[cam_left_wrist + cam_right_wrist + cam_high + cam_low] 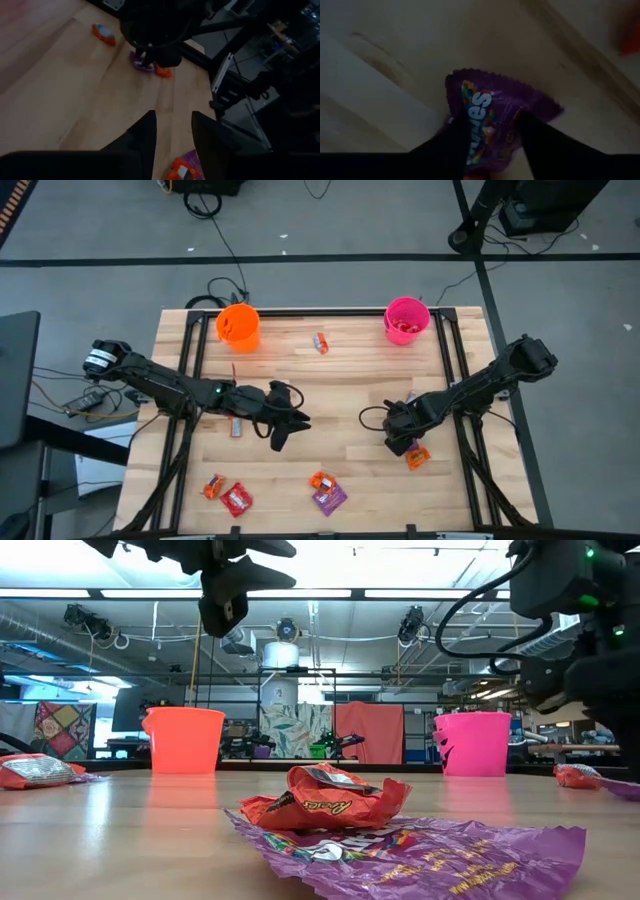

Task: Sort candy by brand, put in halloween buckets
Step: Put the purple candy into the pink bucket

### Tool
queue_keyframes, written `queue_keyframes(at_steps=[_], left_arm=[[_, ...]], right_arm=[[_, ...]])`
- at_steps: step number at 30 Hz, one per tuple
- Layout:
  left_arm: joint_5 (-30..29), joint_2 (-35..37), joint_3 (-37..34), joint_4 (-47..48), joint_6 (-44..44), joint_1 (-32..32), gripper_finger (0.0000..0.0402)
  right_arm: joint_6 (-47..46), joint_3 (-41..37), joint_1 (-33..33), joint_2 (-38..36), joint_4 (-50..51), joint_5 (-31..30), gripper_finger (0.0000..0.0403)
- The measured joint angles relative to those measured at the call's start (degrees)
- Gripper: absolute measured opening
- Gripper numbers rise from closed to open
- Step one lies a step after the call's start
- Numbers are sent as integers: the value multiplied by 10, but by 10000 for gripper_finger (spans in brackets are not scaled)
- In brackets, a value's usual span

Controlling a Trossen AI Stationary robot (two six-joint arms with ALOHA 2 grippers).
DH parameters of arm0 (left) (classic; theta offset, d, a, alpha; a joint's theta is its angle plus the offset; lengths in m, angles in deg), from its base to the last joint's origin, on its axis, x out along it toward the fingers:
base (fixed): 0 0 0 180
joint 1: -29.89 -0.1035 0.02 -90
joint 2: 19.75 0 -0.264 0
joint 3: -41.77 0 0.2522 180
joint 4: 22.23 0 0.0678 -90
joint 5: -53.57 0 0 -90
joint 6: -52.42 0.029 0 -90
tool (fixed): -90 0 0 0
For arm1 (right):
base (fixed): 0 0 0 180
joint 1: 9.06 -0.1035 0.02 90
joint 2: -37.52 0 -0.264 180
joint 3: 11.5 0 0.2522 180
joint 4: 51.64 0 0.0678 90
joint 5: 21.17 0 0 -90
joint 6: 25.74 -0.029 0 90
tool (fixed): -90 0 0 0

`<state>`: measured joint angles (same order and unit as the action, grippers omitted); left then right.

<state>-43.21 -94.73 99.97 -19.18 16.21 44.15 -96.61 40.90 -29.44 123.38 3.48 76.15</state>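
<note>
While the left gripper (283, 432) hangs part-open and empty, well left of the purple candy (492, 112), the right gripper (492, 145) straddles that wrapper, jaws apart, seemingly poised to pinch it

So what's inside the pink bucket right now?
From above, the pink bucket shows a few reddish-orange wrapped candies at its bottom. How many, or which brand, can't be made out. In the low view its wall hides the contents entirely.

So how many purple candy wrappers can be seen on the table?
2: one purple wrapper near the front edge, centre; another purple wrapper under the right gripper. More may be hidden.
</note>
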Motion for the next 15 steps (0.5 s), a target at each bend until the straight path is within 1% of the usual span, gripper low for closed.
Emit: queue_keyframes(at_steps=[6,7,10,13,15], left_arm=[[-43,0,0,0,0,0,129],[-44,0,0,-1,0,0,129],[-43,0,0,-1,-3,0,129],[-45,0,0,0,-4,0,129],[-60,0,0,3,-4,0,129]], right_arm=[[0,-2,0,-10,-6,5,35],[0,-3,0,-13,-9,5,22],[-8,11,-1,-23,-10,1,23],[1,48,-1,-36,-15,-24,30],[20,75,3,-39,-18,-46,24]])
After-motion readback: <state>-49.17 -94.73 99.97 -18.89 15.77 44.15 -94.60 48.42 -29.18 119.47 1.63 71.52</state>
